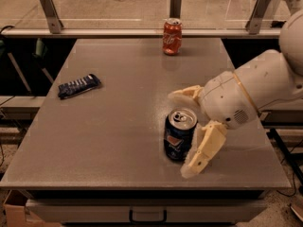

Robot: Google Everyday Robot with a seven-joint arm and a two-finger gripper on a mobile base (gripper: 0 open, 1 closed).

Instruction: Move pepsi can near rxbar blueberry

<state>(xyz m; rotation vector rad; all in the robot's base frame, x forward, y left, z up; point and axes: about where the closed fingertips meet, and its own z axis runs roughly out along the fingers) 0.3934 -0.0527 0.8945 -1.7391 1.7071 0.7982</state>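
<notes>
The pepsi can (179, 135), dark blue with a silver top, stands upright on the grey table (118, 126), right of centre near the front. My gripper (185, 131) is open, just right of the can. One cream finger (185, 95) reaches behind the can and the other (202, 150) is in front of it on its right. The can stands between them; I cannot tell if either touches it. The rxbar blueberry (79, 86), a flat dark navy bar, lies at the table's left side, far from the can.
An orange-red soda can (172, 36) stands upright at the table's back edge, centre. A rail with metal posts (49, 11) runs behind the table. My white arm (265, 89) comes in from the right.
</notes>
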